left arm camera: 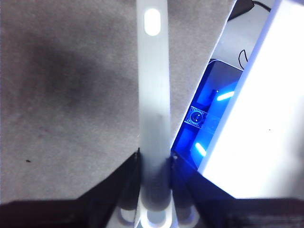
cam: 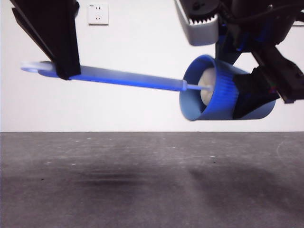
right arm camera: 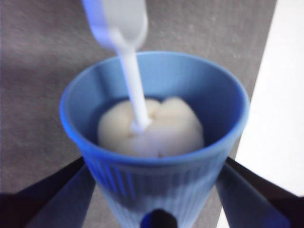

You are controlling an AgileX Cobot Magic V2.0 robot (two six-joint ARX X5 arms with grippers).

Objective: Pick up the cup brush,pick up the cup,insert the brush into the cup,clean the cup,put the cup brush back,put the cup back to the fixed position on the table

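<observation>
Front view, 1 cup brush pinched by left tool, sponge head inside 1 cup clamped sideways in right tool, both above tabletop

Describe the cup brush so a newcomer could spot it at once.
Above the dark table, the right gripper holds the blue cup on its side. The cup brush runs from the left gripper into its mouth: a long grey-blue handle ending in the cream sponge inside.

A: Cup brush handle blurred in front view; left tool covers part of it.

B: Inside the cup, sponge mostly hidden by the rim. Right tool masks the cup's base.
</observation>
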